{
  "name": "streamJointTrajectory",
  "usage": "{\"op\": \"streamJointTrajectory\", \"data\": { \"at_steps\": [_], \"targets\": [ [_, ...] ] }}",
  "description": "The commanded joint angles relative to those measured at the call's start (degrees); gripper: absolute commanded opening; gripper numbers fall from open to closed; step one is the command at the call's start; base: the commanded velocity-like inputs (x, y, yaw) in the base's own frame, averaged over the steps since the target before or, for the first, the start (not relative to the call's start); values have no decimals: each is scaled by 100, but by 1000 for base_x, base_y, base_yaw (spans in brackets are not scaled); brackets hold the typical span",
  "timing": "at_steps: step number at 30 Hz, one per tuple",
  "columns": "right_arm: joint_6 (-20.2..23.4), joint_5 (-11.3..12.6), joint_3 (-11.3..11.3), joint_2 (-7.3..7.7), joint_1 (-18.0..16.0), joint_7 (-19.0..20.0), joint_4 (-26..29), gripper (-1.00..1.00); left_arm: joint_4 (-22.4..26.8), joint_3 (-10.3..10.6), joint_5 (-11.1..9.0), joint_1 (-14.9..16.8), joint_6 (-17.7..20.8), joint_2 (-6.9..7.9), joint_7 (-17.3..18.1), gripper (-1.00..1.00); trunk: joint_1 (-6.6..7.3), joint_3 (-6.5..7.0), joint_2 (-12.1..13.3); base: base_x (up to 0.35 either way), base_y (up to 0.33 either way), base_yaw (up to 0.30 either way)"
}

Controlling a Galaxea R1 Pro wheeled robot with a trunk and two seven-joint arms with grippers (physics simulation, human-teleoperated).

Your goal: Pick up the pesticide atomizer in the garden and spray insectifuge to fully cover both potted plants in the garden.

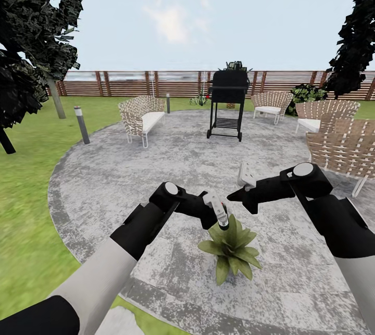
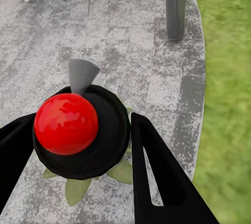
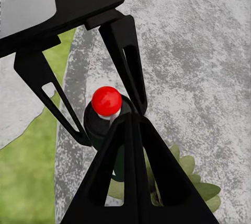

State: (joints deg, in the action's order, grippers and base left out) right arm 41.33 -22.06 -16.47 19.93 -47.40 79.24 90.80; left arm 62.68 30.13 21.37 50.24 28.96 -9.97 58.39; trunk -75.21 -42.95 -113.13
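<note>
Pesticide atomizer [image 2: 78, 130] gripped inside left claw [image 2: 78, 145].

Red-tipped atomizer [image 1: 221, 215] above potted plant [image 1: 232, 251]

Black grill [image 1: 227, 103] stands upright on far patio edge; woven chairs [image 1: 140, 118] flank it; grey bollard light [image 1: 82, 125] at lawn border.

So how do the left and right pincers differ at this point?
The left pincer is shut on the pesticide atomizer; the right pincer holds nothing, its fingertips meeting. The left pincer hangs above the potted plant, while the right pincer sits off to the side, pointing at the atomizer. Both are black and hover over the paved patio.
</note>
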Motion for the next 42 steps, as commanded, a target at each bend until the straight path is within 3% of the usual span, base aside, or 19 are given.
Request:
{"op": "streamJointTrajectory", "data": {
  "at_steps": [1, 12, 39, 42],
  "targets": [
    [51, -35, -5, 1, -10, 33, 8, -100, 8, -5, 25, 4, 49, -2, 29, -100, 1, -6, -3, 0, 0, 0],
    [51, -35, -5, -6, -17, 39, 14, -100, 7, -1, 0, -3, 41, -2, -160, -100, 1, -6, -3, 0, 0, 0],
    [51, -31, -5, -49, -24, 39, 16, -100, 15, 19, -12, -14, 4, -2, -161, -100, 1, -6, -3, 0, 0, 0],
    [51, -34, -5, -74, -24, 39, 16, -100, 16, 19, -123, -14, -6, -2, -163, -100, 1, -6, -3, 0, 0, 0]
  ]
}}
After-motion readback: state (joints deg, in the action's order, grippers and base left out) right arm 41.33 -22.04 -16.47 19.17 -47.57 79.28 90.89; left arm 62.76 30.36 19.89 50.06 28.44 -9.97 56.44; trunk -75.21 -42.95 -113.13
